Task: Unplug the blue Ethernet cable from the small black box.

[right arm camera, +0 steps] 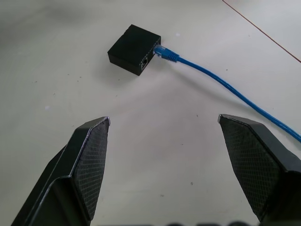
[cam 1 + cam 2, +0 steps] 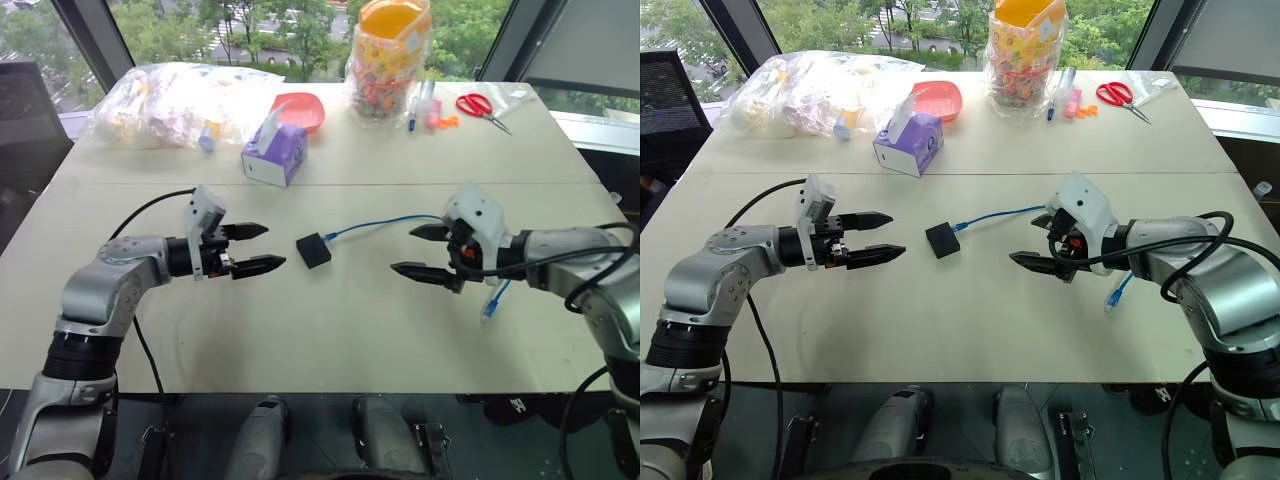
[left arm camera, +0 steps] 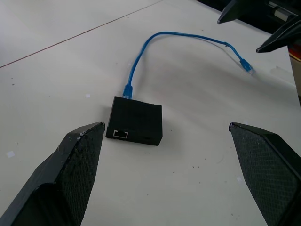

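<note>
While the blue Ethernet cable (image 2: 385, 221) remains plugged into the small black box (image 2: 313, 250), left gripper (image 2: 256, 248) and right gripper (image 2: 422, 252) flank them, released, ready to brace and pull.

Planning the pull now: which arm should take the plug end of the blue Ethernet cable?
Right, probably. The blue Ethernet cable leaves the small black box toward the open right gripper, whose wrist view faces the plug. The open left gripper faces the box's other side, suited to bracing it.
</note>
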